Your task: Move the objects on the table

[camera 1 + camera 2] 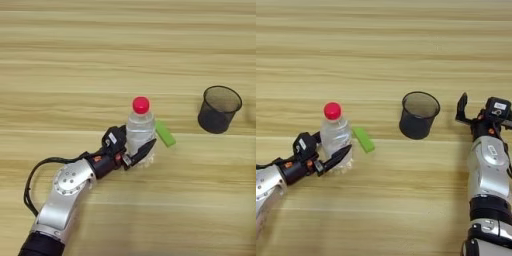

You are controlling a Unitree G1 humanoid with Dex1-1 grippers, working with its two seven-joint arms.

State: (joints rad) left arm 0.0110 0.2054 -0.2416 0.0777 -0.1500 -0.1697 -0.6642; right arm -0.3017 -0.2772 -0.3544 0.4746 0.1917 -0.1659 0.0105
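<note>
Writing: we see no words or brand we can read on anything.
Table (60,60): light wood with long plank lines; it fills both views.
Bottle (140,132): clear plastic with a red cap (141,105). It stands upright, a little toward the near edge and on the left half of the table.
Left gripper (137,150): our left arm comes in from the near left corner. Its two black fingers are around the bottom part of the bottle, one in front and one behind, so it is grasping the bottle.
Green block (165,133): small and flat on the table, just beside the bottle on its right, tilted.
Mesh cup (418,115): black, upright, open at the top. It stands well apart from the bottle, toward the right side.
Right gripper (468,111): near the right edge, just right of the mesh cup and not touching it. One black finger (461,107) points up. This hand is open.
Only in the right eye view: our right arm and its gripper.
Only in the left eye view: more of our left arm and its black cable (35,175).
</note>
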